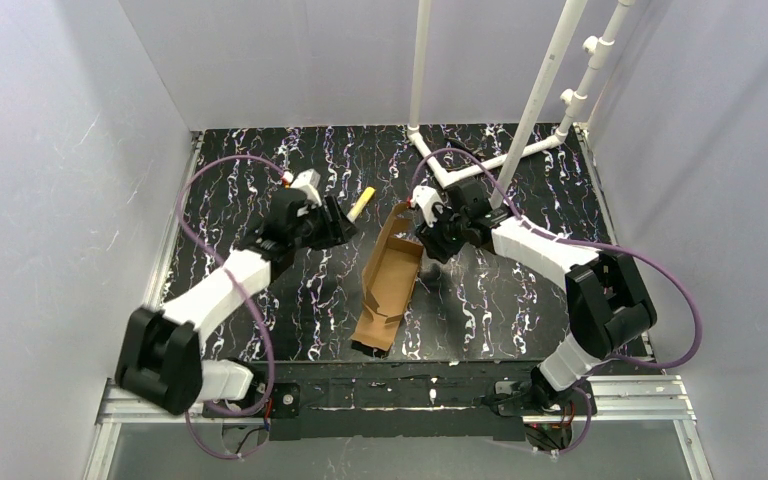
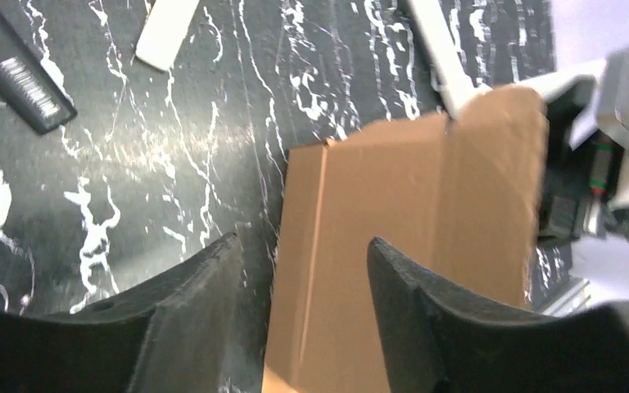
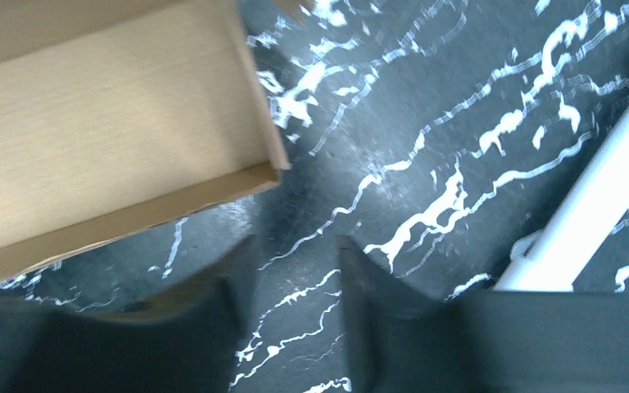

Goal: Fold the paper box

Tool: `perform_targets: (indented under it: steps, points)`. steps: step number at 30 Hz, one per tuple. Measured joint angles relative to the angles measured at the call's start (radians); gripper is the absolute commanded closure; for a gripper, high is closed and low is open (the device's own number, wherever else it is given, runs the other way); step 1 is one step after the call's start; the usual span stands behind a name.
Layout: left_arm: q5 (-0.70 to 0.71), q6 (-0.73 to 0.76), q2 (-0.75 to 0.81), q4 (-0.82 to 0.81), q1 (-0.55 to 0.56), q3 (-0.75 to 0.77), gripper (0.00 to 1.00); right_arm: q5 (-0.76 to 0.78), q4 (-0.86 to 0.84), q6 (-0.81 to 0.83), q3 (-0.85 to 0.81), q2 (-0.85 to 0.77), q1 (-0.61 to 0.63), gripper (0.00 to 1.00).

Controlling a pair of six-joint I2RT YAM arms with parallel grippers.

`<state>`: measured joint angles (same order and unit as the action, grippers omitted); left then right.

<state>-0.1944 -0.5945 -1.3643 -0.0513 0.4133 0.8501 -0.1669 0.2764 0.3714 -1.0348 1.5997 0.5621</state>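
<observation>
From my end I just see plain pale walls boxing in a black white-veined surface, with white pipes at the back.

The black table has white squiggles; the brown paper box lies on it; a small stick lies nearby.

Both arms reach forward and bend inward at the elbows, with the wrists tipped down. The left hand has its fingers parted and grips nothing. The right hand is near its right side and faces it, its fingers also parted and empty.
</observation>
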Motion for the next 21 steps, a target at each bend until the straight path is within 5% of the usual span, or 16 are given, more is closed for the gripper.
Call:
perform_targets:
  steps: [2,5,10,15,21]
  points:
    - [0.002,0.007,0.138,0.006,0.0,-0.075,0.23,-0.082,0.031,0.077,-0.035,-0.002,-0.014,0.18]
    - [-0.004,0.0,0.346,0.012,-0.004,-0.204,0.08,-0.218,0.084,0.181,-0.111,0.021,-0.027,0.17]
    - [-0.023,-0.069,0.654,0.012,-0.018,-0.396,0.07,-0.354,0.126,0.259,-0.293,0.172,-0.031,0.21]
    - [-0.045,-0.152,0.861,0.014,-0.022,-0.521,0.07,-0.374,0.115,0.264,-0.3,0.249,-0.023,0.29]
    - [-0.058,-0.242,0.926,0.016,-0.022,-0.62,0.08,-0.337,0.079,0.259,-0.261,0.268,-0.003,0.46]
